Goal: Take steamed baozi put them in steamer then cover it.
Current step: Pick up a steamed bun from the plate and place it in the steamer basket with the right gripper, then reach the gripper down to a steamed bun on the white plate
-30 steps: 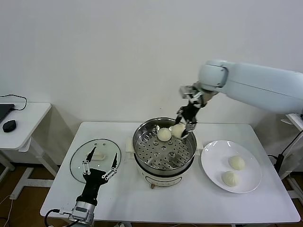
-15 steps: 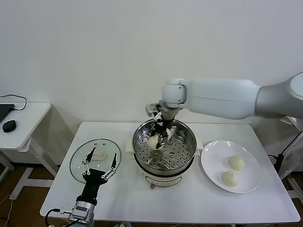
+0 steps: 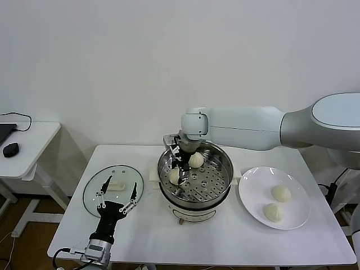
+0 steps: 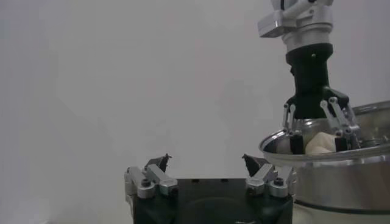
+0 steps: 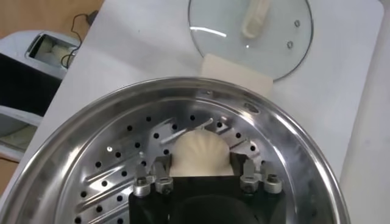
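Note:
My right gripper [image 3: 178, 170] reaches down into the left side of the steel steamer [image 3: 225, 163] and is letting go of a cream-white baozi [image 3: 174, 176] on the perforated floor. In the right wrist view the baozi [image 5: 200, 149] sits between the fingers [image 5: 160, 165] of the gripper [image 5: 201, 161]. A second baozi [image 3: 196, 160] lies in the steamer at the back. Two more baozi [image 3: 281, 193] [image 3: 273, 211] lie on the white plate [image 3: 250, 199]. The glass lid [image 3: 112, 185] lies flat on the table's left. My left gripper [image 3: 118, 198] is open and idle at the lid's near edge.
The steamer's cream side handle juts out towards the lid. A side table [image 3: 28, 146] with a mouse stands far left. The left wrist view shows my right gripper [image 4: 317, 131] over the steamer rim [image 4: 323, 159]. The wall is close behind the table.
My right gripper has carried the baozi from the steamer's back right rim across to its left side and lowered it into the basket. The left arm has not moved.

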Robot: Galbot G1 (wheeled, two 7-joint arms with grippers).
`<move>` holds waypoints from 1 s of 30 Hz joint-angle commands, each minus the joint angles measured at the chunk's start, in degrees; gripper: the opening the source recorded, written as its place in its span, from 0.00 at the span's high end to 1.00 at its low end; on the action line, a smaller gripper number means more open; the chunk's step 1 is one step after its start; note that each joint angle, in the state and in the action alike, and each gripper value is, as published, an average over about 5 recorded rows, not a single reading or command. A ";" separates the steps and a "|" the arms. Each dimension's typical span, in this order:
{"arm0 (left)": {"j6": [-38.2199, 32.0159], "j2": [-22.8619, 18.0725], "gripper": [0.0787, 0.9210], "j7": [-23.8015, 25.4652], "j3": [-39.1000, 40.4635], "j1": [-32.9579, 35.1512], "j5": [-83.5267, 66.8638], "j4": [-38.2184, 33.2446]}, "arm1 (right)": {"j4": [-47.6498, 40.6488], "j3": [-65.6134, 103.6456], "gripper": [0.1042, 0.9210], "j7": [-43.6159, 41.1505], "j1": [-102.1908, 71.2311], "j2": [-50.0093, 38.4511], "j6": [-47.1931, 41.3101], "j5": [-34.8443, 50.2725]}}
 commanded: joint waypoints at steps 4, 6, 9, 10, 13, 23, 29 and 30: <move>0.15 -0.08 0.12 -0.02 0.25 0.09 0.06 -0.38 | 5.35 2.22 0.12 -3.25 4.92 -9.23 0.52 -3.04; 0.21 -0.13 0.12 -0.02 0.31 0.14 0.14 -0.61 | 6.96 3.24 0.12 -6.14 6.49 -13.75 1.22 -5.00; 0.24 -0.15 0.12 -0.01 0.34 0.27 0.31 -0.79 | 8.27 4.32 0.12 -10.73 8.42 -20.92 3.08 -8.36; 0.24 -0.15 0.12 0.00 0.32 0.33 0.35 -0.84 | 8.38 4.38 0.12 -12.12 8.97 -23.25 3.87 -9.60; 0.19 -0.22 0.12 0.00 0.23 0.55 0.43 -1.05 | 7.85 4.75 0.12 -16.10 9.70 -29.78 6.81 -13.79; 0.13 -0.61 0.12 0.00 0.45 0.86 0.64 -1.42 | 4.01 7.45 0.12 -20.78 -0.25 -44.55 14.17 -26.25; 0.16 -0.61 0.12 0.00 0.52 1.06 0.86 -1.52 | 1.32 14.93 0.12 -20.49 -14.83 -46.46 15.42 -31.85; 0.15 -0.61 0.12 0.00 0.47 1.11 0.88 -1.50 | 1.09 16.12 0.12 -20.40 -16.63 -46.40 15.48 -32.36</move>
